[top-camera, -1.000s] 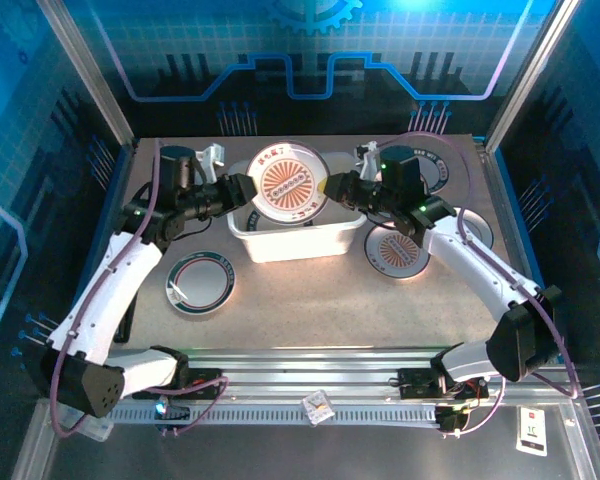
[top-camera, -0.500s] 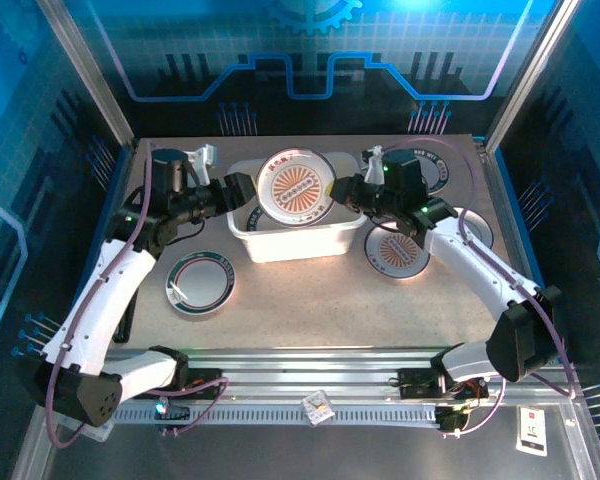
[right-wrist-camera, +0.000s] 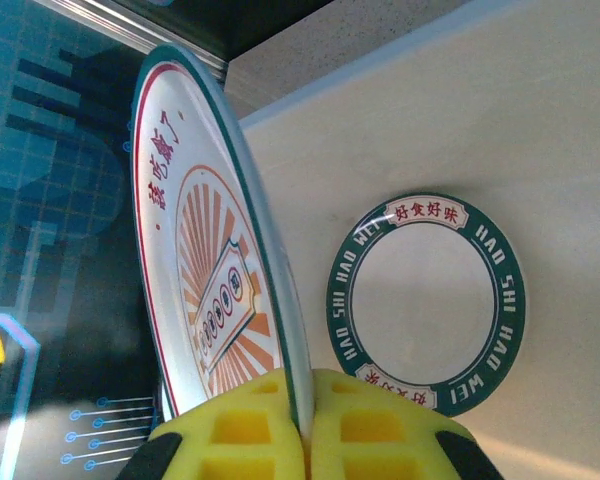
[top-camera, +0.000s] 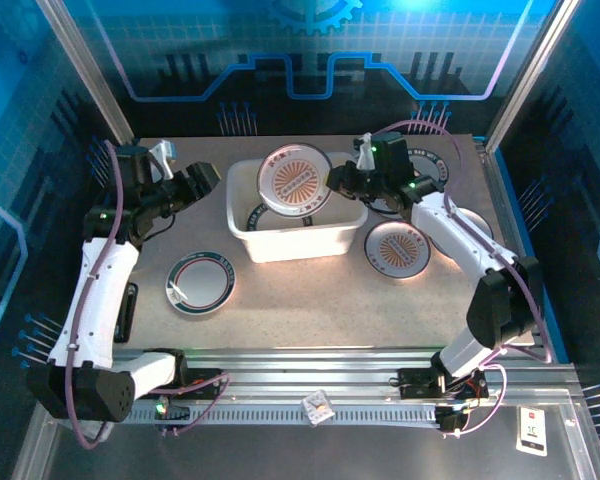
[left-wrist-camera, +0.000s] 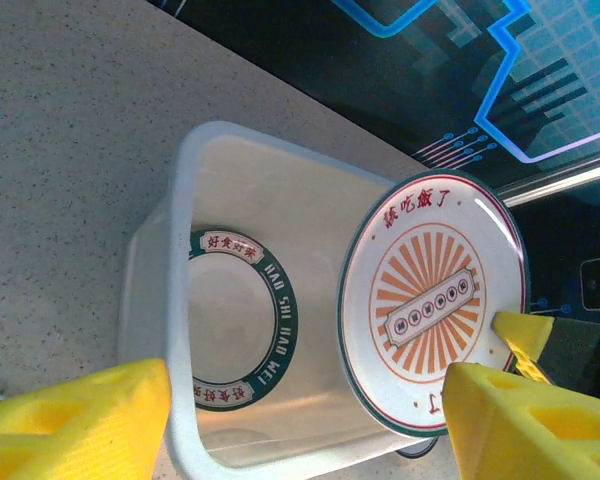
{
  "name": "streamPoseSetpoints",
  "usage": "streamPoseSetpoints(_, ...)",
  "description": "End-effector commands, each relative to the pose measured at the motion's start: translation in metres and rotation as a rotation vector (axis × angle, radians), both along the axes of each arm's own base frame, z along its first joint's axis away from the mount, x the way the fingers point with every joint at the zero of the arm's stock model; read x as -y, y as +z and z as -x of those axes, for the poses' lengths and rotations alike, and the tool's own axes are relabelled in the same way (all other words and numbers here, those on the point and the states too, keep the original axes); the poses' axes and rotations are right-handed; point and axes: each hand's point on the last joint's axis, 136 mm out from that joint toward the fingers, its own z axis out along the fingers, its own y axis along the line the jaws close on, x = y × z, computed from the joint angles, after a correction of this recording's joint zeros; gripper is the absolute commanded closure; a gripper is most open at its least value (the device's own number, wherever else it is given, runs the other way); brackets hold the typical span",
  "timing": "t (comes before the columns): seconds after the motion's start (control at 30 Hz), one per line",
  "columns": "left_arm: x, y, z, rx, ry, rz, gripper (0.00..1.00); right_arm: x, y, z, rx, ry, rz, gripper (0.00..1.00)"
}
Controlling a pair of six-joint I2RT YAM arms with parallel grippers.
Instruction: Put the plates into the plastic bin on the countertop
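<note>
An orange-brown sunburst plate [top-camera: 294,181] hangs tilted over the white plastic bin [top-camera: 295,248], pinched at its right edge by my right gripper [top-camera: 338,181]. In the right wrist view the yellow pads [right-wrist-camera: 240,425] of that gripper [right-wrist-camera: 305,425] clamp the plate [right-wrist-camera: 205,265] on its rim. A dark-rimmed plate with a white centre [right-wrist-camera: 425,300] lies flat on the bin's floor [right-wrist-camera: 550,120]. My left gripper [top-camera: 197,180] stands open to the left of the bin, apart from it. Its view looks between its spread fingers [left-wrist-camera: 70,420] at the bin [left-wrist-camera: 180,240] and both plates [left-wrist-camera: 435,300] [left-wrist-camera: 235,310].
On the beige countertop [top-camera: 300,310] a dark-rimmed plate [top-camera: 200,283] lies front left and an orange plate [top-camera: 398,248] just right of the bin. More plates [top-camera: 442,165] [top-camera: 477,228] lie behind and under the right arm. Blue walls and metal rails frame the table.
The left gripper has let go of the sunburst plate and drawn back to the left. The right gripper has kept the plate and shifted it slightly farther back over the bin.
</note>
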Motion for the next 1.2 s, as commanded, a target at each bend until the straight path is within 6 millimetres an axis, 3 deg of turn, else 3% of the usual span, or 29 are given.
streamPoseSetpoints(0.0, -0.003, -0.009, 0.009, -0.022, -0.02, 0.001, 0.26, -0.013, 0.008, -0.005, 0.029, 0.06, 0.024, 0.96)
streamPoseSetpoints(0.63, -0.015, -0.032, 0.016, -0.074, 0.013, 0.015, 0.25, -0.062, -0.064, -0.013, -0.105, 0.226, 0.134, 0.97)
streamPoseSetpoints(1.17, -0.016, -0.037, 0.019, -0.085, 0.011, 0.018, 0.25, -0.076, -0.117, -0.012, -0.242, 0.266, 0.162, 0.97)
